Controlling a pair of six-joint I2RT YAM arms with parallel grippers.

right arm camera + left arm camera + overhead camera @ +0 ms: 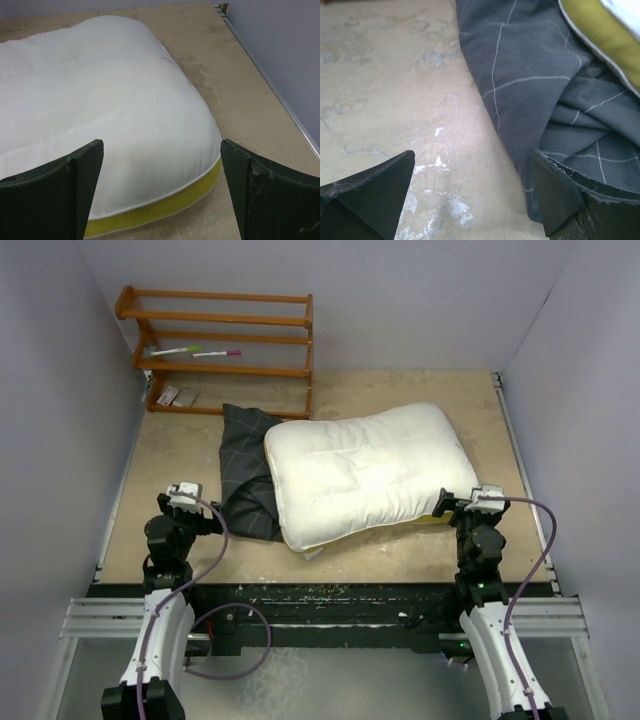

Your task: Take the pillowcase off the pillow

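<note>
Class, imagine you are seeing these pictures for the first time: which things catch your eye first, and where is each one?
The big cream-white pillow lies bare across the middle of the table. A dark grey checked pillowcase lies crumpled against the pillow's left end. A wooden rack stands at the far left corner.

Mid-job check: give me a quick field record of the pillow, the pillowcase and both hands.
pillow: white top bare, yellow edge band, lying flat
pillowcase: crumpled at the pillow's left end, partly under it
left hand: open, empty, at the pillowcase's edge
right hand: open, empty, facing the pillow's right end
back left: wooden rack with two pens on it
</note>
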